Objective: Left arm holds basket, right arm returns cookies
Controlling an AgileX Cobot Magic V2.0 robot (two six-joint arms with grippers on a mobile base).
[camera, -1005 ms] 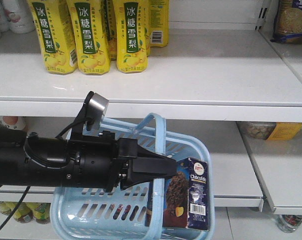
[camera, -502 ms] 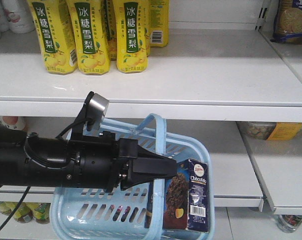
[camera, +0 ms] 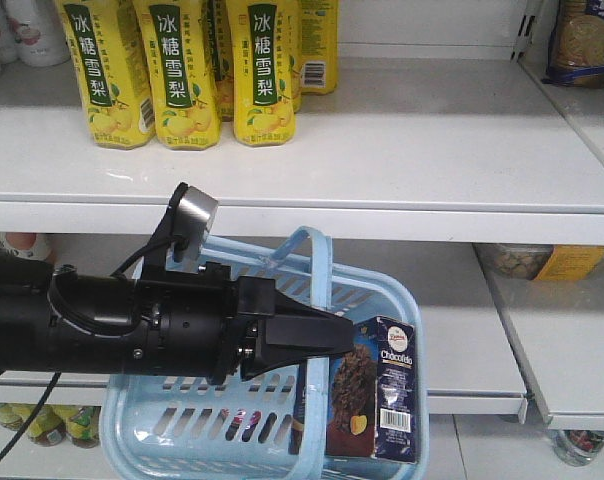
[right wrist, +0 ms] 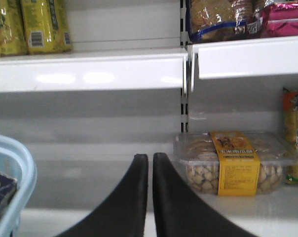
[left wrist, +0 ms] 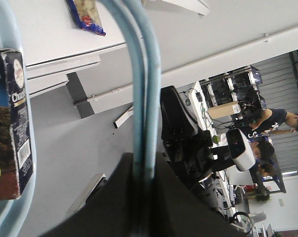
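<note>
The white table (camera: 432, 130) spanned the whole scene in tiers. Its upper board carried a row of yellow pear-drink bottles (camera: 182, 70) at the far left.

The thick black left arm of cylindrical segments (camera: 102, 325) reached in from the left, below that board, with a small silver-grey camera block on top.

In front of the lower tier hung the light blue plastic shopping basket with slotted sides (camera: 182, 430), clear of the table. Its two arched handles (camera: 317, 260) were gathered together above it.

The black wedge-shaped left end effector (camera: 344, 336) was clamped on those handles. In the left wrist view they ran side by side straight into its grip (left wrist: 141, 173).

The tall dark navy cardboard box of cookies (camera: 382, 390) stood upright inside the basket, against its right wall, with the chocolate-cookie picture and white barcode label facing near.

The right end effector (right wrist: 148, 159) had its two black fingers together, with only a thin slit between them and nothing held. It sat to the right of the basket rim (right wrist: 25, 168), apart from it, and pointed at the lower tier.

Just to its right on that tier lay a clear plastic tub of pale snacks with a yellow label (right wrist: 228, 163).
</note>
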